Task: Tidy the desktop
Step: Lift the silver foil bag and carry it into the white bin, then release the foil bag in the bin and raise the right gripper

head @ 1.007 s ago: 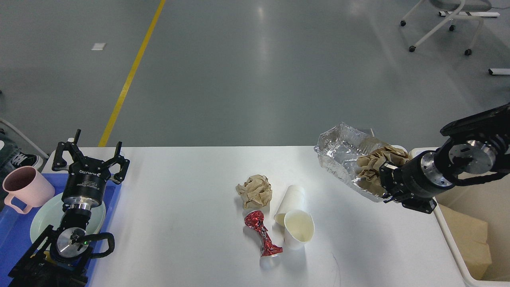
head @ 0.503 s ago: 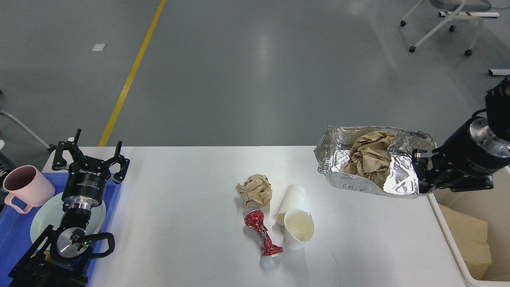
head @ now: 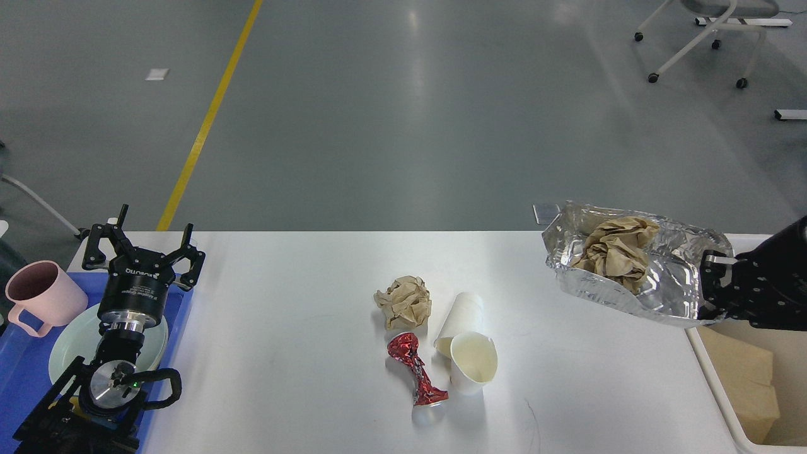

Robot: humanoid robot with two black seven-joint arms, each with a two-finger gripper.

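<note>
The white desktop (head: 302,353) fills the lower view. At its middle lie a crumpled brown paper ball (head: 404,302), a crushed red can (head: 416,369) and two white paper cups (head: 470,353), one tipped over. My right gripper (head: 709,287) is shut on the right rim of a crumpled foil tray (head: 656,287), held above the desktop's right edge with a brown paper wad (head: 616,252) inside. My left gripper (head: 144,243) stands open and empty over the blue tray at the left.
A blue tray (head: 25,372) at the left holds a pink mug (head: 39,302) and a pale green plate (head: 69,343). A cream-white bin (head: 750,378) with cardboard stands off the right edge. An office chair (head: 706,38) is far back right.
My right arm has carried the foil tray and its paper wad to the right, from a tilted pose over the desktop toward the bin. The left arm has stayed still.
</note>
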